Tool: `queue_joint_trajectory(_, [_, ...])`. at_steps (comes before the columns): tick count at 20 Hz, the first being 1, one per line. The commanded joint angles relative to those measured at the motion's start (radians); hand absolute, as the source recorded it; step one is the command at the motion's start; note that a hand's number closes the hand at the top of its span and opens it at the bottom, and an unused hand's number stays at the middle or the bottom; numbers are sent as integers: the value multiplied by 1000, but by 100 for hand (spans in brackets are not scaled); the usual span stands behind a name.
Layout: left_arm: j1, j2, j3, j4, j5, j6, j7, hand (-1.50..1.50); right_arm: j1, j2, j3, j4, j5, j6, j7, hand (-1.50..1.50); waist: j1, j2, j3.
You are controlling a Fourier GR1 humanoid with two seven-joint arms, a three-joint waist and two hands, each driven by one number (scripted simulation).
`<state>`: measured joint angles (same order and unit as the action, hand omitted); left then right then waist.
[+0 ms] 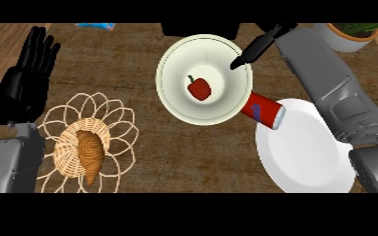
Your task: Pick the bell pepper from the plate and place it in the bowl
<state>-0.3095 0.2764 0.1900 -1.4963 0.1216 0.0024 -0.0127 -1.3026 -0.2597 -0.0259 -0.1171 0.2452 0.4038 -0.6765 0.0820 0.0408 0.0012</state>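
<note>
A red bell pepper (pixel 199 88) with a green stem lies in the middle of the pale cream bowl (pixel 177 55) at the counter's centre. The white plate (pixel 303 150) sits at the lower right with nothing on it. My right hand (pixel 258 49) hangs over the bowl's right rim, its fingers straight and pointing down-left, apart from the pepper and holding nothing. My left hand (pixel 29 75) rests open at the left edge, fingers up.
A red can (pixel 263 111) lies on its side between bowl and plate. A wicker basket (pixel 87 142) holding a croissant (pixel 90 152) sits at lower left. A potted plant (pixel 354 34) stands at top right, a blue packet (pixel 96 26) at top left.
</note>
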Motion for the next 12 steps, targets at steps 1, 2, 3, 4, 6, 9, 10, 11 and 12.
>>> queue_joint_trajectory(1, [-31, -28, -27, -5, 1, 4, 10, 0, -6, -75, -48, 35, -39, 46, 6, -150, 22, 15, 1])
queue_joint_trajectory(2, [-33, 6, 2, -15, 20, -14, 13, 0, -25, -115, -58, 42, -48, 88, 25, -150, 29, 12, 1])
queue_joint_trajectory(3, [-47, -1, -13, 2, -1, 0, 20, 0, 2, -123, -57, 36, -47, 89, -11, -150, 23, 19, 2])
queue_joint_trajectory(4, [-49, -12, -13, -22, 4, 11, 28, 0, 23, -125, -59, 40, -47, 70, -20, -150, 35, 20, 3])
queue_joint_trajectory(6, [-45, -9, -23, -6, -6, 0, 13, 0, -2, -189, -73, 41, -62, 148, -4, -150, 38, 27, 3])
queue_joint_trajectory(9, [-44, -17, -29, -16, -2, -3, 12, 0, 13, -219, -80, 38, -68, 168, -11, -150, 56, 34, 5])
queue_joint_trajectory(10, [-53, -4, -15, 1, 9, -13, 13, 0, 24, -218, -85, 38, -72, 160, -12, -150, 57, 39, 5])
queue_joint_trajectory(11, [-61, -2, -13, -4, 11, -9, 22, 0, 27, -249, -83, 32, -70, 185, -19, -150, 54, 39, 6])
queue_joint_trajectory(12, [-57, -5, -25, -9, 4, -15, 12, 0, 25, -250, -89, 30, -76, 190, -15, -150, 63, 42, 6])
